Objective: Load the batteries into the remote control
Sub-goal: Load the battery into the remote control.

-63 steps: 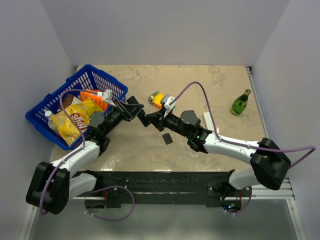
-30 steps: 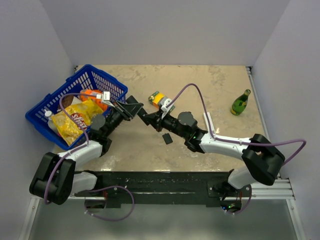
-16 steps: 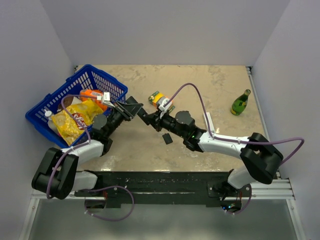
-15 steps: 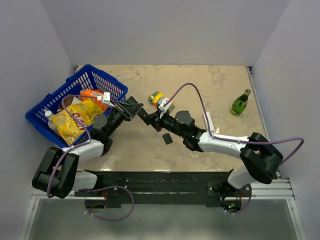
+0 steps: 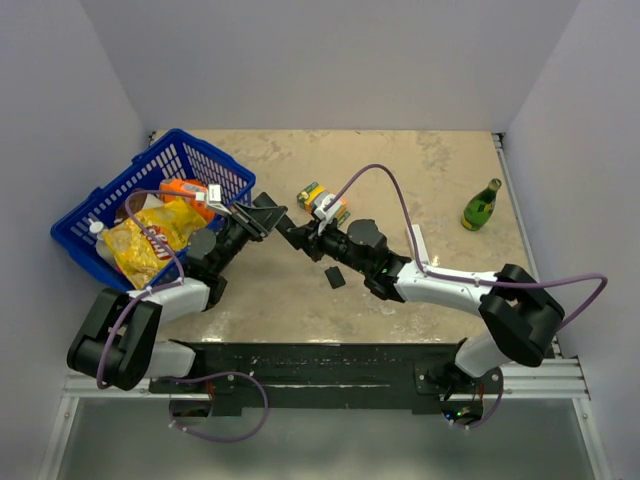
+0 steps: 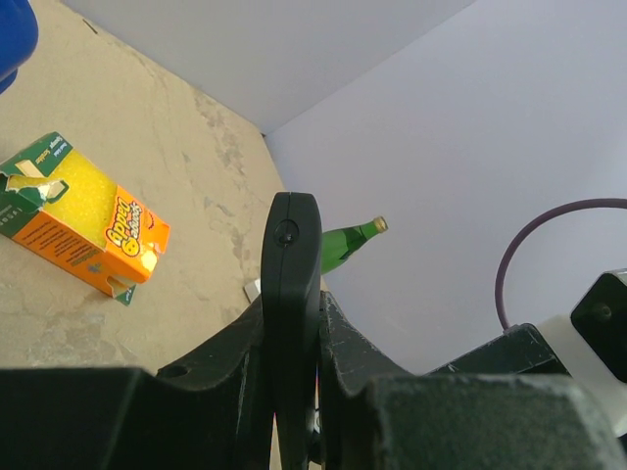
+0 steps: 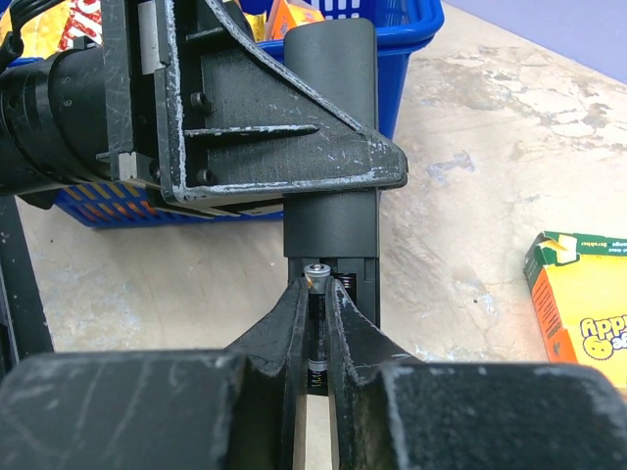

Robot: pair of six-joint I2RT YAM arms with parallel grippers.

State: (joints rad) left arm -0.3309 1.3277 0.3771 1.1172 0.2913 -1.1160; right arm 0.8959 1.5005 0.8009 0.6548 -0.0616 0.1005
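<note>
slim matte black remote control (image 7: pixel 330 227), thin metal-tipped cylindrical battery (image 7: pixel 315 328)

**Tally of what is in view**

One remote control (image 7: pixel 330 98), one battery (image 7: pixel 315 271) and one small black cover (image 5: pixel 335 277) show. There are two grippers: the left gripper (image 6: pixel 292 333) and the right gripper (image 7: pixel 315 304). One blue basket (image 5: pixel 205 165) holds one chip bag (image 5: pixel 150 240) and one orange carton (image 5: pixel 180 190). The surface (image 5: pixel 400 170) carries one scrubber box (image 6: pixel 78 225), one green bottle (image 5: pixel 481 206) and one white bar (image 5: pixel 415 243).
</note>
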